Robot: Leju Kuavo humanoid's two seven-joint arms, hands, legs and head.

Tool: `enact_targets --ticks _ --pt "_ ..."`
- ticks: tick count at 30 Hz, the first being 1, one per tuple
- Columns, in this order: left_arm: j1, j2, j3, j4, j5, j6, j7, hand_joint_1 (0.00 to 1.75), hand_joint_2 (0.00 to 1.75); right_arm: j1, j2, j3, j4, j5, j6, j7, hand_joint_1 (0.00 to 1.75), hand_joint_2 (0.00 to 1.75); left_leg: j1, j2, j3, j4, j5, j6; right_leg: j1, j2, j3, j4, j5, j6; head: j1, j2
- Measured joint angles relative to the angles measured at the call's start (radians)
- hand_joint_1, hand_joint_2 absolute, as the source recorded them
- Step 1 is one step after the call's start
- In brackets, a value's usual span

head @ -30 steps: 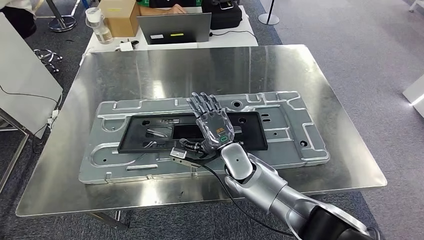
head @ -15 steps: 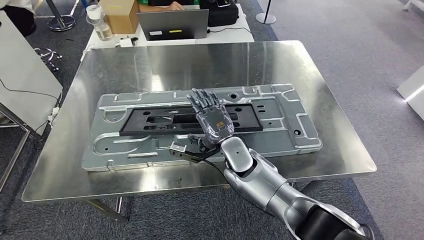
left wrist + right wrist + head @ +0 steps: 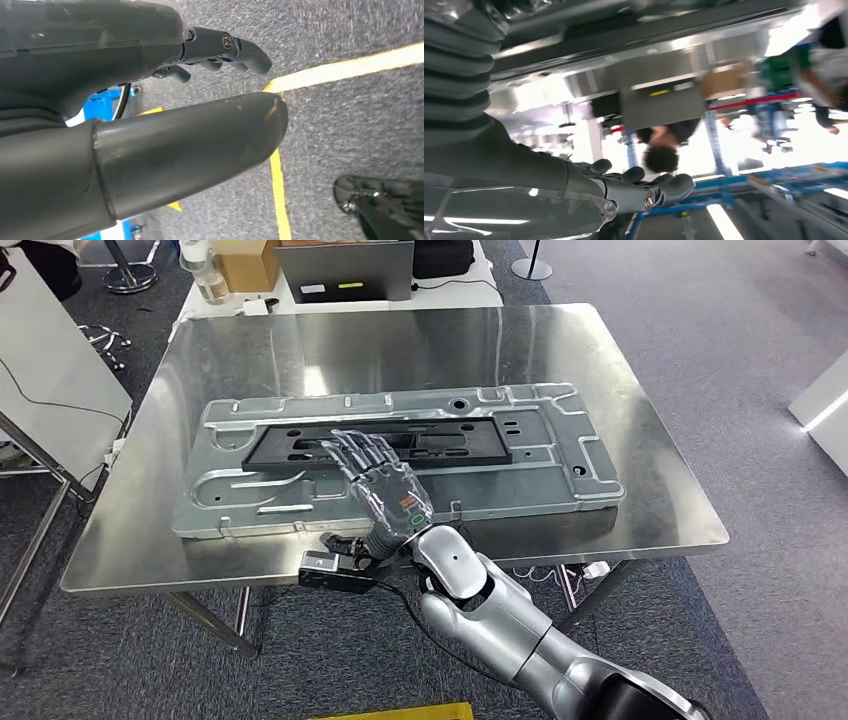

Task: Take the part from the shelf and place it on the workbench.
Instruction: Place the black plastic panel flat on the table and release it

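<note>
The part, a large grey stamped metal panel [image 3: 560,455] with a black frame [image 3: 470,445] on top, lies flat on the steel workbench [image 3: 650,510]. My right hand [image 3: 380,480] hovers over the panel's near edge. Its fingers are spread and reach toward the black frame, and it holds nothing. In the right wrist view the right hand [image 3: 574,190] shows straight fingers with nothing in them. My left hand [image 3: 190,150] hangs over grey carpet, thumb and fingers apart, holding nothing.
Behind the workbench stands a white table with a laptop [image 3: 345,270], a bottle [image 3: 205,275], a cardboard box [image 3: 245,260] and a black bag [image 3: 445,255]. A white board [image 3: 50,350] stands at the left. A person [image 3: 661,145] sits behind the laptop. A yellow floor line [image 3: 280,190] runs below.
The whole view has shifted, with the workbench now farther up the picture. My right hand has drawn back toward the panel's near edge and to the left, still holding nothing.
</note>
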Motion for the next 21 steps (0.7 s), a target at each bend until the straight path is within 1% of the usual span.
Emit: enact_targets --ticks 1,2,3,4,5,6,7,8,9,10,11,12,13,14,15,16,17,18,19,20,21 --pt "0.000 0.000 0.004 0.000 0.002 0.000 0.000 0.00 0.00 0.010 0.001 0.011 -0.022 -0.018 0.007 -0.004 0.00 0.00 0.001 0.003 -0.004 -0.001 0.009 0.009 -0.002 0.002 -0.001 0.000 0.002 0.006 0.000 0.000" --pt "-0.001 0.000 0.006 0.000 0.002 0.000 0.001 0.00 0.00 0.019 0.001 0.020 -0.041 -0.031 0.012 -0.005 0.00 0.00 0.002 0.005 -0.010 -0.003 0.020 0.018 -0.003 0.003 -0.007 0.010 -0.013 0.012 0.000 0.000" --pt "-0.001 0.000 0.007 0.000 0.004 0.000 0.001 0.00 0.00 0.026 0.001 0.028 -0.059 -0.043 0.014 -0.008 0.00 0.00 0.004 0.008 -0.019 -0.006 0.032 0.026 -0.005 0.004 -0.018 0.038 -0.048 0.017 0.000 0.000" --pt "-0.001 0.000 0.009 0.000 0.005 0.000 0.001 0.00 0.00 0.034 0.001 0.035 -0.075 -0.057 0.013 -0.014 0.00 0.00 0.005 0.010 -0.031 -0.007 0.045 0.031 -0.007 0.005 -0.033 0.086 -0.099 0.021 0.000 0.000" --pt "-0.001 0.000 0.011 0.000 0.008 0.000 0.001 0.00 0.00 0.044 0.001 0.043 -0.092 -0.074 0.010 -0.023 0.00 0.00 0.005 0.011 -0.046 -0.007 0.056 0.034 -0.007 0.004 -0.049 0.147 -0.155 0.024 0.000 0.000" --pt "0.000 0.000 0.014 0.000 0.011 0.000 0.001 0.00 0.00 0.057 0.001 0.051 -0.110 -0.094 0.004 -0.033 0.00 0.00 0.005 0.011 -0.061 -0.007 0.067 0.034 -0.008 0.004 -0.060 0.211 -0.197 0.026 0.000 0.000" --pt "0.000 0.000 0.019 0.000 0.014 0.000 0.001 0.00 0.00 0.074 0.001 0.060 -0.129 -0.115 -0.002 -0.043 0.00 0.00 0.004 0.011 -0.076 -0.006 0.078 0.034 -0.008 0.004 -0.061 0.259 -0.216 0.026 0.000 0.000" --pt "0.001 0.000 0.023 0.000 0.018 0.000 0.001 0.00 0.00 0.096 0.001 0.068 -0.147 -0.137 -0.009 -0.053 0.00 0.00 0.003 0.012 -0.091 -0.006 0.089 0.033 -0.008 0.004 -0.047 0.278 -0.212 0.025 0.000 0.000" --pt "0.001 0.000 0.028 0.000 0.023 0.000 0.001 0.00 0.00 0.119 0.000 0.075 -0.166 -0.163 -0.019 -0.065 0.00 0.00 0.001 0.012 -0.105 -0.005 0.099 0.032 -0.006 0.004 -0.017 0.263 -0.192 0.021 0.000 0.000" --pt "0.002 0.000 0.032 0.000 0.027 0.000 0.001 0.00 0.00 0.144 0.000 0.079 -0.184 -0.193 -0.033 -0.080 0.00 0.00 -0.001 0.011 -0.118 -0.005 0.110 0.031 -0.004 0.004 0.032 0.214 -0.169 0.013 0.000 0.000" --pt "0.002 -0.002 0.035 0.000 0.031 0.000 0.001 0.00 0.00 0.171 0.000 0.080 -0.203 -0.228 -0.051 -0.099 0.00 0.00 -0.002 0.010 -0.127 -0.005 0.119 0.029 0.001 0.004 0.092 0.141 -0.159 0.002 0.000 0.000" --pt "0.003 -0.004 0.040 0.000 0.035 0.000 0.001 0.00 0.00 0.199 0.000 0.081 -0.220 -0.266 -0.071 -0.121 0.00 0.00 -0.004 0.009 -0.133 -0.005 0.128 0.025 0.006 0.002 0.149 0.061 -0.162 -0.008 0.000 0.000" --pt "0.004 -0.005 0.044 0.000 0.038 0.000 0.000 0.00 0.00 0.228 0.000 0.080 -0.234 -0.302 -0.090 -0.144 0.00 0.00 -0.003 0.009 -0.135 -0.007 0.137 0.020 0.012 0.001 0.189 0.001 -0.168 -0.015 0.000 0.000" --pt "0.006 -0.007 0.048 0.000 0.040 0.000 0.000 0.00 0.00 0.256 -0.001 0.080 -0.245 -0.335 -0.105 -0.168 0.00 0.00 -0.001 0.010 -0.135 -0.011 0.146 0.014 0.016 -0.001 0.211 -0.037 -0.175 -0.019 0.000 0.000" --pt "0.007 -0.007 0.052 0.000 0.041 0.001 0.000 0.00 0.00 0.282 -0.002 0.078 -0.253 -0.367 -0.111 -0.190 0.00 0.00 0.001 0.011 -0.134 -0.016 0.156 0.007 0.019 -0.001 0.214 -0.052 -0.173 -0.021 0.000 0.000" --pt "0.009 -0.007 0.055 0.000 0.042 0.001 0.000 0.00 0.00 0.307 -0.003 0.075 -0.258 -0.401 -0.110 -0.213 0.00 0.00 0.003 0.012 -0.134 -0.020 0.165 0.001 0.017 -0.001 0.208 -0.054 -0.160 -0.025 0.000 0.000" --pt "0.010 -0.006 0.058 0.000 0.045 0.001 0.000 0.00 0.00 0.330 -0.004 0.068 -0.263 -0.443 -0.099 -0.242 0.00 0.00 0.004 0.012 -0.138 -0.018 0.158 -0.005 0.015 -0.002 0.201 -0.061 -0.148 -0.030 0.000 0.000" --pt "0.011 -0.006 0.061 0.001 0.048 0.001 -0.001 0.00 0.00 0.356 -0.005 0.058 -0.269 -0.494 -0.083 -0.274 0.00 0.00 0.004 0.012 -0.145 -0.002 0.131 -0.010 0.011 -0.005 0.191 -0.065 -0.133 -0.037 -0.001 0.000" --pt "0.012 -0.006 0.065 0.001 0.052 0.001 -0.002 0.00 0.00 0.385 -0.005 0.044 -0.274 -0.550 -0.062 -0.312 0.00 0.00 0.004 0.011 -0.154 0.032 0.083 -0.014 0.008 -0.007 0.178 -0.070 -0.118 -0.043 -0.001 0.000" --pt "0.012 -0.006 0.070 0.001 0.056 0.002 -0.003 0.00 0.00 0.417 -0.004 0.024 -0.279 -0.615 -0.038 -0.352 0.00 0.00 0.006 0.011 -0.165 0.084 0.021 -0.018 0.009 -0.009 0.164 -0.070 -0.105 -0.047 -0.002 0.000" --pt "0.013 -0.006 0.074 0.001 0.059 0.002 -0.004 0.00 0.00 0.450 -0.003 0.001 -0.283 -0.686 -0.010 -0.391 0.00 0.00 0.007 0.011 -0.174 0.146 -0.032 -0.022 0.009 -0.010 0.148 -0.069 -0.092 -0.050 -0.003 0.000"
